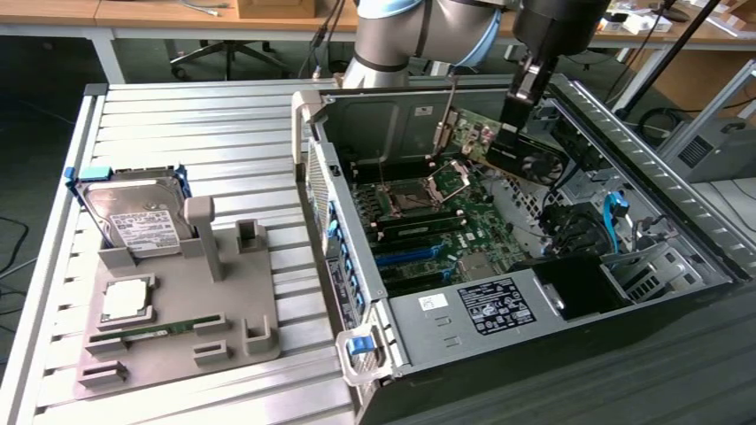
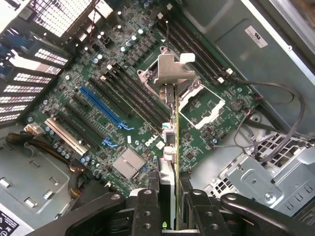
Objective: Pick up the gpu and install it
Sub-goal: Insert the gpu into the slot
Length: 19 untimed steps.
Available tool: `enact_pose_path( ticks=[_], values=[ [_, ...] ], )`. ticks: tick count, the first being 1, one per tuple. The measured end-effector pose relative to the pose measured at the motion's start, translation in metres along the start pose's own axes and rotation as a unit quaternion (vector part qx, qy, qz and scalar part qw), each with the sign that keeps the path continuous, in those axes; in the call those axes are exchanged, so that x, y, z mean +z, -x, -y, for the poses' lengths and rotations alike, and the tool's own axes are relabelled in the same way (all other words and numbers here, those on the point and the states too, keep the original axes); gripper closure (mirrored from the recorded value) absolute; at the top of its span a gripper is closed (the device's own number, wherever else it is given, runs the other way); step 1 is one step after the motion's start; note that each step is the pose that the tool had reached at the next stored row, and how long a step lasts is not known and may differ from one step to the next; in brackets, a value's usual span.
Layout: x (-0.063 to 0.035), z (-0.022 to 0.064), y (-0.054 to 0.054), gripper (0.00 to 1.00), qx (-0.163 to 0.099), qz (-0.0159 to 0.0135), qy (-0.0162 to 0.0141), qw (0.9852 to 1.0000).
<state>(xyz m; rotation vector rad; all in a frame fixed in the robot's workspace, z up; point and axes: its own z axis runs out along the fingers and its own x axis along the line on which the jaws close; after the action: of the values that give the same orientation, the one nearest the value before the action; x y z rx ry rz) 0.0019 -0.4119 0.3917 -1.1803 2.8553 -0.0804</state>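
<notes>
In the exterior view my gripper (image 1: 513,124) hung over the open black and grey metal computer case (image 1: 366,119), and the gpu (image 1: 528,161), a thin flat green card with a black fan cover over part of it, hung tilted from it above the far part of the green motherboard (image 1: 466,235), not seated in any slot. The wrist view gave what that one could not: my gripper (image 2: 167,199) was clamped on the gpu (image 2: 169,140), one black finger (image 2: 146,206) pressed to each face, so I saw the card edge-on with its silvery metal bracket (image 2: 172,71) at the end away from me. Under it lay the motherboard (image 2: 123,93) with a long blue slot (image 2: 106,110), a finned silver heatsink (image 2: 129,162) and the open silver processor socket (image 2: 199,103). The exterior view alone took in the surroundings. The case lay on its side on a slatted pale metal table (image 1: 189,124). At the exterior view's left, well apart from the case, stood a grey moulded parts tray (image 1: 177,341) carrying a silver hard drive with a white label (image 1: 136,217), upright at its far end, a square silver chip (image 1: 124,299) and a narrow green memory stick (image 1: 154,332) nearer. Beyond the table were wooden desks (image 1: 142,13) and an office chair (image 1: 219,53).
</notes>
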Motion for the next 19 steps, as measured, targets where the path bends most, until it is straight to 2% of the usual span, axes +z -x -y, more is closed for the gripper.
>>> enact_pose_path(
  ticks=[4,8,17,19],
  values=[
    [0.001,-0.0001,0.0,0.73,-0.036,0.0018,0.0003,0.9994],
    [0.0017,-0.0001,-0.0001,0.73,-0.066,0.0032,0.0006,0.9978],
    [0.0024,-0.0002,-0.0001,0.73,-0.097,0.0044,0.0006,0.9953],
    [0.0026,-0.0002,-0.0001,0.73,-0.106,0.0047,0.0005,0.9944]
  ],
)
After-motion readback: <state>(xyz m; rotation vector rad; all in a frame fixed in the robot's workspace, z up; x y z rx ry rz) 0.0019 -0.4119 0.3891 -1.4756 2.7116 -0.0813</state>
